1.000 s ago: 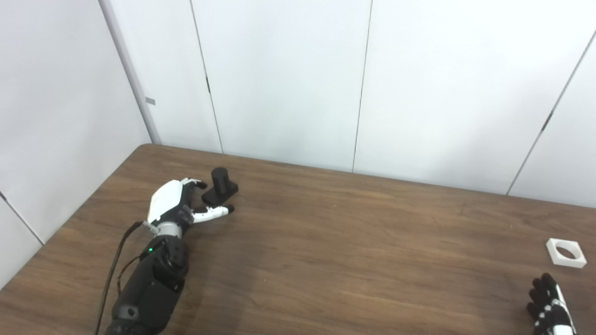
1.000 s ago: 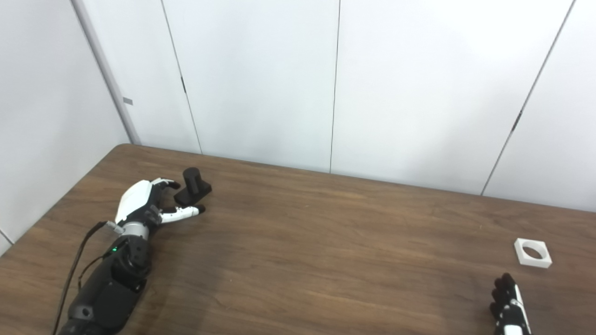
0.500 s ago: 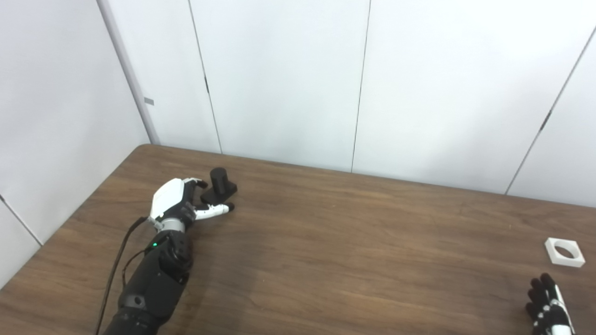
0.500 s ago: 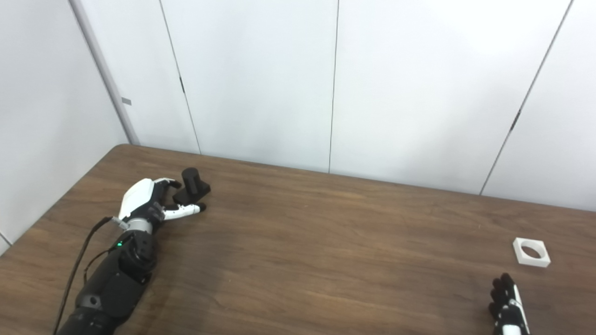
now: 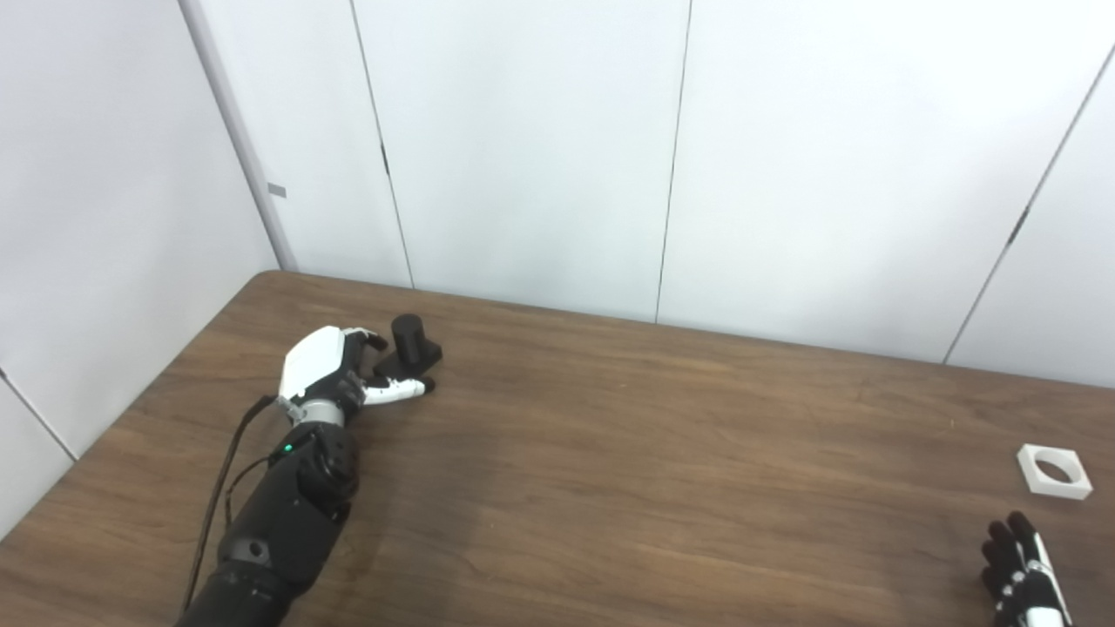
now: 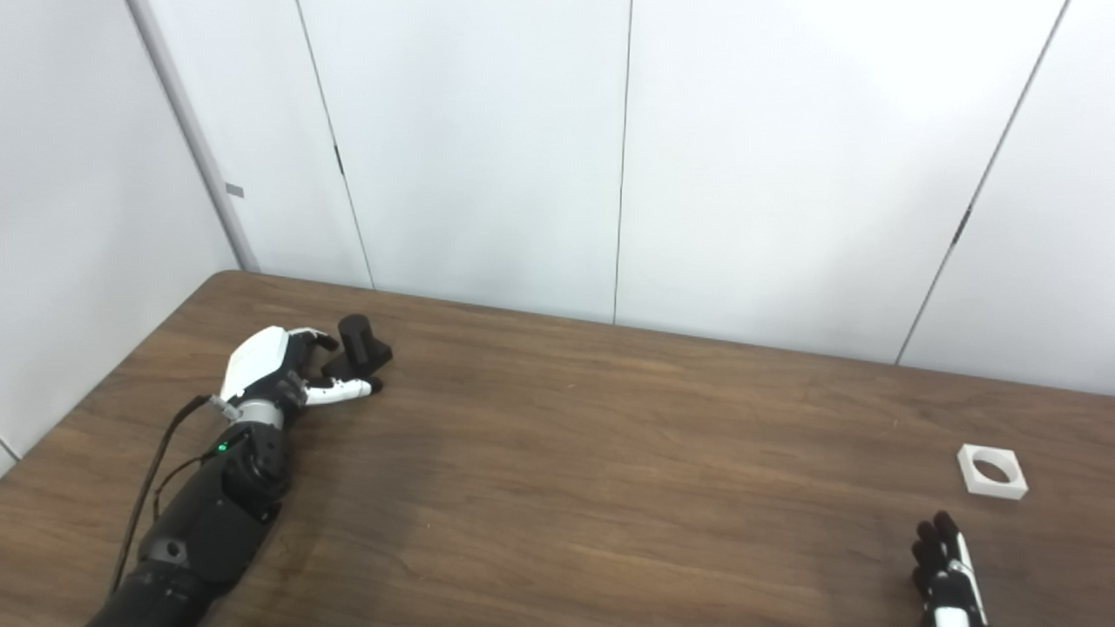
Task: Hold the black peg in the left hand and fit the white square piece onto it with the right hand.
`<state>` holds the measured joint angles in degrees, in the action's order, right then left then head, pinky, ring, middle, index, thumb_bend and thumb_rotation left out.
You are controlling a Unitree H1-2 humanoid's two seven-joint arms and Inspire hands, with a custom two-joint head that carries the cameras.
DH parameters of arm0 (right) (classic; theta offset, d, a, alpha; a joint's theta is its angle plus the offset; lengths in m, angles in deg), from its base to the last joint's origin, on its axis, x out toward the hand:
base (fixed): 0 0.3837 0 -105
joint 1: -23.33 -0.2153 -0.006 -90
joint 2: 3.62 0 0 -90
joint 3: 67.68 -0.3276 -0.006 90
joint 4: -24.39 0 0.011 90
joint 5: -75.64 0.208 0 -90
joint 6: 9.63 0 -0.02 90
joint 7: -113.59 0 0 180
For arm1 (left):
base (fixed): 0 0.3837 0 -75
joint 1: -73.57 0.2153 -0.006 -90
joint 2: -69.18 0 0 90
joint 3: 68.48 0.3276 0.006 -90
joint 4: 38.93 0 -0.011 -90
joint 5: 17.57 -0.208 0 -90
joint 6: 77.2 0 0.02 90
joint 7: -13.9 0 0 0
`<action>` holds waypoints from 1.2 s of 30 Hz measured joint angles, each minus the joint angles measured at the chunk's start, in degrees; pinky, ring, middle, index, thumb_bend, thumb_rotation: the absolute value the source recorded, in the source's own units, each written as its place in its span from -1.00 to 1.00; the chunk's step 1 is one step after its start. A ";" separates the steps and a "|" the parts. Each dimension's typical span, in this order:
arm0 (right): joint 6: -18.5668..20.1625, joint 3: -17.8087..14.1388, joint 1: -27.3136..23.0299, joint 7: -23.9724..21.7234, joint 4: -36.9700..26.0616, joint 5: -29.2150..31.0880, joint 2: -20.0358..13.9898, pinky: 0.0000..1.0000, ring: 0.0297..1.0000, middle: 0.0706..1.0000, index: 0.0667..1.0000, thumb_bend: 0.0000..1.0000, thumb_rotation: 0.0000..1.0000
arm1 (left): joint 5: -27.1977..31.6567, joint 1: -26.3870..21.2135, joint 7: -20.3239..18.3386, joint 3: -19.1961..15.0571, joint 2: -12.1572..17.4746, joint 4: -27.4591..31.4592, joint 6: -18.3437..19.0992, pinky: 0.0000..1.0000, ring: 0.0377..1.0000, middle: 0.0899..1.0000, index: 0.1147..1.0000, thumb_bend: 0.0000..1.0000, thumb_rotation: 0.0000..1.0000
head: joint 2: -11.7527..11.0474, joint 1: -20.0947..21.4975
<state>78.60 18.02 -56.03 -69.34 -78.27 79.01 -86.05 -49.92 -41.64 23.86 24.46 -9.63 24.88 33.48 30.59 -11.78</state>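
Note:
The black peg (image 5: 410,345), a short cylinder on a square base, stands on the brown table at the far left. My left hand (image 5: 335,376) lies right beside it, open, with the thumb (image 5: 399,391) in front of the base and the other fingers behind it. The white square piece (image 5: 1054,471) with a round hole lies flat near the table's right side. My right hand (image 5: 1021,581) rests low at the bottom right corner, short of the white piece, holding nothing; only its fingers show, held side by side.
The brown wooden table (image 5: 610,453) runs up to white wall panels (image 5: 540,148) at the back and left. A thin black cable (image 5: 222,475) runs along the left forearm.
My left hand has slid forward toward the peg, so its thumb and fingers now flank the peg's base more closely. The right hand and the white piece have stayed in place.

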 measured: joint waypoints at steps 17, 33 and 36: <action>1.29 0.10 0.18 0.81 -0.92 0.19 0.12 1.00 0.98 0.95 1.00 -0.14 1.00 | 1.98 -1.22 0.24 2.03 1.87 -3.88 -6.61 1.00 0.76 0.51 -0.16 0.04 -0.89 | 0.18 0.53; 1.05 0.23 0.10 0.92 -0.72 0.17 0.18 1.00 0.97 0.95 1.00 -0.22 1.00 | 4.25 0.86 -2.66 3.19 2.67 -0.02 -8.58 1.00 0.80 0.56 -0.16 0.03 -0.89 | 0.79 1.58; 0.44 0.28 0.07 0.95 -0.33 -0.06 0.18 1.00 0.96 0.94 1.00 -0.20 1.00 | 4.55 2.73 -4.70 3.91 2.90 3.80 -9.20 1.00 0.80 0.57 -0.16 0.03 -0.89 | 0.79 1.67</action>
<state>79.04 18.30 -55.97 -68.40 -78.60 78.95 -85.86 -45.37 -38.91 19.15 28.36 -6.73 28.68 24.28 31.38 -10.11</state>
